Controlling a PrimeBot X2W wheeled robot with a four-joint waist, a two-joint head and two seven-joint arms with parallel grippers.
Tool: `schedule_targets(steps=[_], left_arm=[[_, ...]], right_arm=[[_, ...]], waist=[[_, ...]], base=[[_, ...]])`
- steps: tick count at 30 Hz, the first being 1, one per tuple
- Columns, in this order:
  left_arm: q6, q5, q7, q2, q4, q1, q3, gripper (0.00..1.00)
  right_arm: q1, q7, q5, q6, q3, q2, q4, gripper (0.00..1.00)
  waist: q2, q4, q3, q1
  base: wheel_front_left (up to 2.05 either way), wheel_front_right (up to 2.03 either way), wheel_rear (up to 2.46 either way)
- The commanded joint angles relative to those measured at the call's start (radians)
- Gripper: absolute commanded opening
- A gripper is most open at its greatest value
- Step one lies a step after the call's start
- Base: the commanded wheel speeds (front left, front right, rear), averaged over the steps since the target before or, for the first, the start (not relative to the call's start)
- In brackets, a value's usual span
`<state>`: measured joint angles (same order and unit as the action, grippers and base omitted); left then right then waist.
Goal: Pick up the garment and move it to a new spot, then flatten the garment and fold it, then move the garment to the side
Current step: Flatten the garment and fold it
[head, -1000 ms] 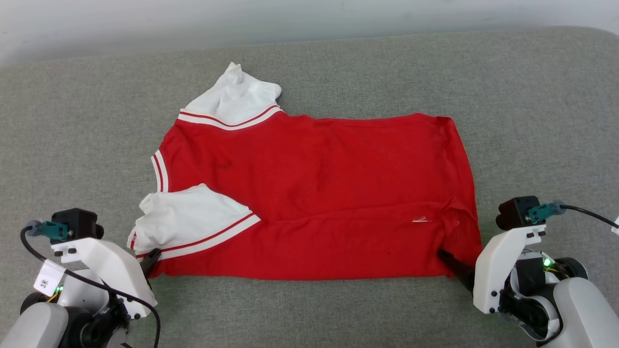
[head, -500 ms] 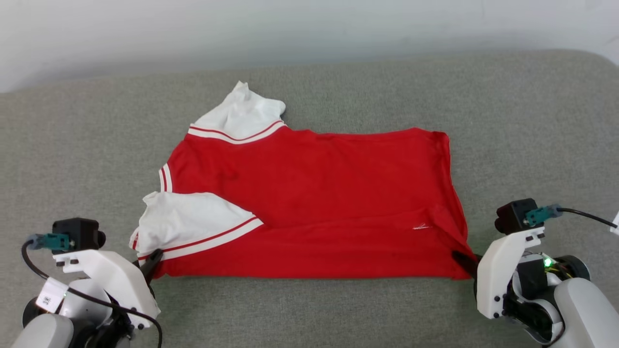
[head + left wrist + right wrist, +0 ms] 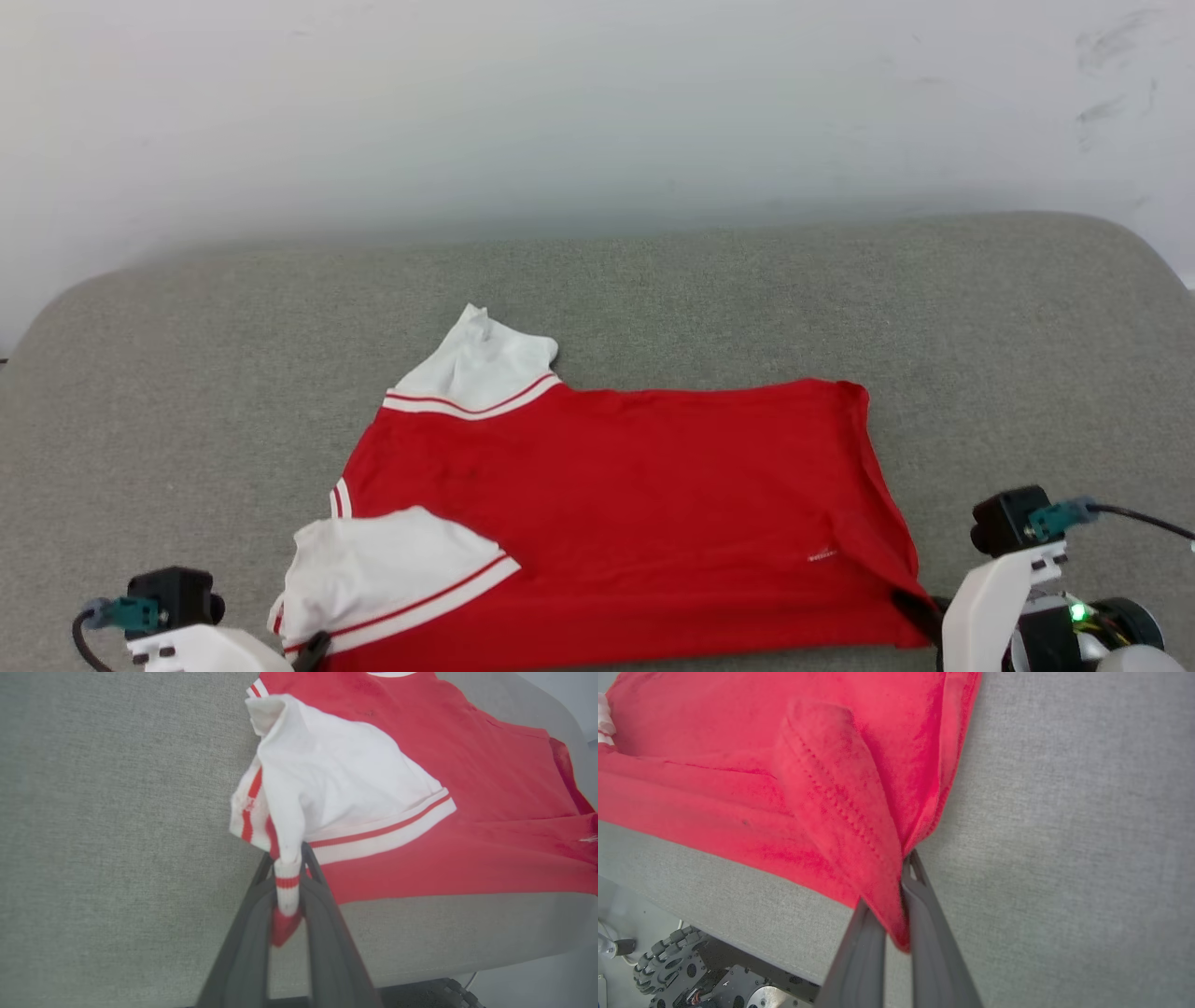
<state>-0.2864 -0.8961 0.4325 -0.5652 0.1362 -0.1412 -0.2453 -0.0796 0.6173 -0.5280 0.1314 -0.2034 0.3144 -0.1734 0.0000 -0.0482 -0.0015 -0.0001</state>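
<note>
In the head view, the red jersey T-shirt with white, stripe-trimmed sleeves (image 3: 616,523) lies on the near half of the grey fabric-covered tabletop (image 3: 187,373). Its long axis runs along the tabletop's near edge, with the collar end to the robot's left and the hem to its right. In the left wrist view, the left gripper (image 3: 286,858) is closed on a striped edge at the near sleeve. In the right wrist view, the right gripper (image 3: 889,882) is pinched tight on the near hem corner. I judge this is the flattening step; next, both grippers should open and release the cloth.
</note>
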Motion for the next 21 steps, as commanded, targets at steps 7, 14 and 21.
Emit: schedule_targets(steps=[7,14,21], left_arm=[[-0.001,-0.019,-0.028,0.031,-0.017,-0.093,-0.01,0.0],[0.047,-0.019,-0.06,0.083,-0.13,-0.022,-0.045,0.9],[0.059,0.023,-0.118,0.093,-0.194,0.038,-0.047,1.0]], right_arm=[[0.147,0.008,0.021,-0.001,0.073,-0.034,0.063,0.0],[0.192,-0.047,0.05,-0.001,0.113,-0.099,0.037,1.0],[0.201,-0.244,0.072,-0.001,0.117,-0.126,0.069,1.0]], waist=[[0.0,0.015,-0.013,0.0001],[0.0,0.01,0.011,0.0001],[0.0,0.008,0.009,0.0001]], base=[[0.0,0.0,0.0],[0.0,0.0,0.0],[0.0,0.0,0.0]])
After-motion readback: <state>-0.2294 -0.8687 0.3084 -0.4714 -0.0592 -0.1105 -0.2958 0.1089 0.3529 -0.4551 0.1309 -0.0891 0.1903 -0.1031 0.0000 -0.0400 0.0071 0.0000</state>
